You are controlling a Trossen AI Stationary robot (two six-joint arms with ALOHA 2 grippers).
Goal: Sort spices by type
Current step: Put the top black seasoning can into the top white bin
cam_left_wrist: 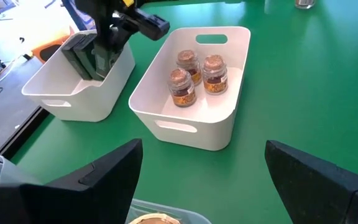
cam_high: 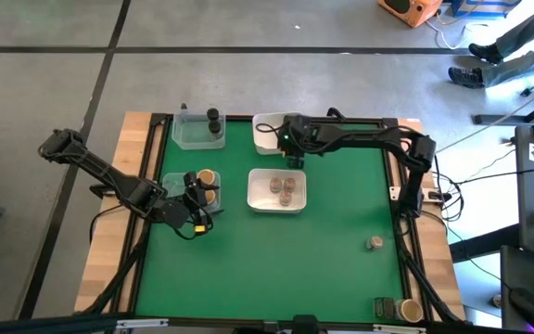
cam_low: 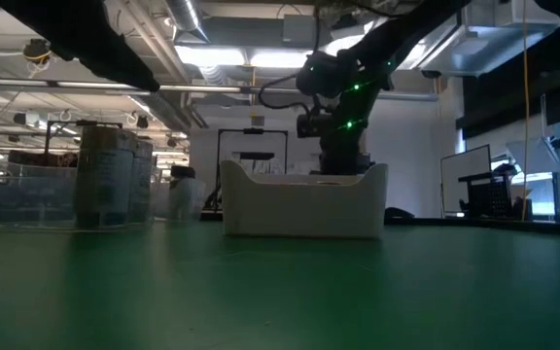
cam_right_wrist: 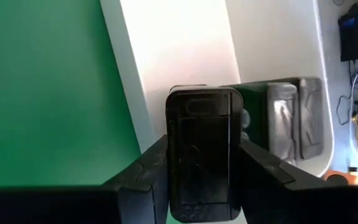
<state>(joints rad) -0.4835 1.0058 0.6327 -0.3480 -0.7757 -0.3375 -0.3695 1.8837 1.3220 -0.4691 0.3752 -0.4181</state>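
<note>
The right gripper (cam_right_wrist: 202, 186) clamps a dark tin (cam_right_wrist: 204, 149) between its fingers, over a white tray (cam_right_wrist: 185, 56) where two more tins (cam_right_wrist: 294, 118) lie just beyond. The left gripper (cam_left_wrist: 204, 180) hangs open, three brown jars (cam_left_wrist: 194, 78) in the tray (cam_left_wrist: 185, 127) ahead.

Grey tin (cam_right_wrist: 204, 155) gripped upright — probably above tray (cam_right_wrist: 166, 43).

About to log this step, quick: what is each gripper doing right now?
Left gripper: open, holding nothing, above the clear tub with tan-topped jars.
Right gripper: shut on a dark grey tin, over the white tray holding other tins.
</note>
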